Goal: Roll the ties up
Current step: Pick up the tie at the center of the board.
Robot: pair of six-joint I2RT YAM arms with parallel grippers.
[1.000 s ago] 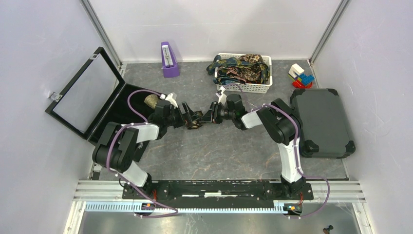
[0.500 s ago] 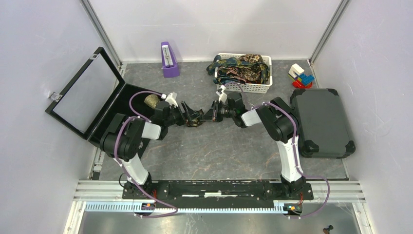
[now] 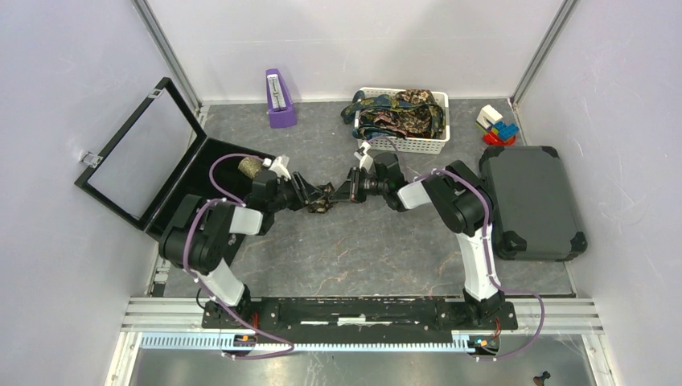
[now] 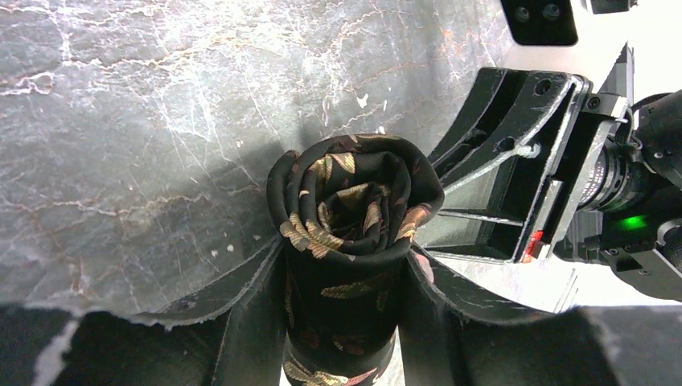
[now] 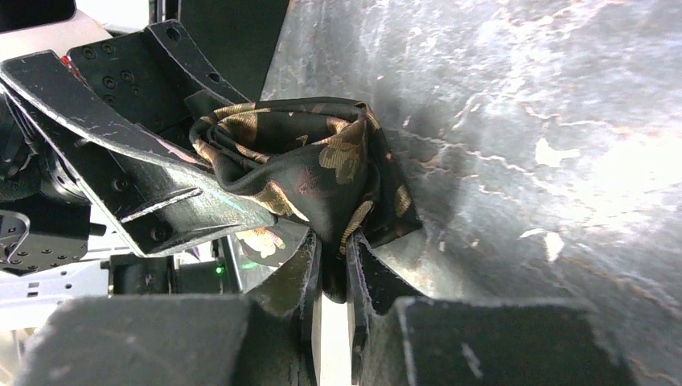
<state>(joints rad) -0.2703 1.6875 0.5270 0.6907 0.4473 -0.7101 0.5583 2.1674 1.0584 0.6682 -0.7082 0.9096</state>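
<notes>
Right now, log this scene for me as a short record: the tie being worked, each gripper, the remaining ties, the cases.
tie in work: rolled tie, black with gold print, wound into a tight coil, mid-table
left gripper: closed around the coil, one finger against each side
right gripper: nearly shut, pinching a fold of the same tie
loose ties: heaped in the white basket at the far edge
open case: left side, lid up
closed case: right side, lid down
</notes>
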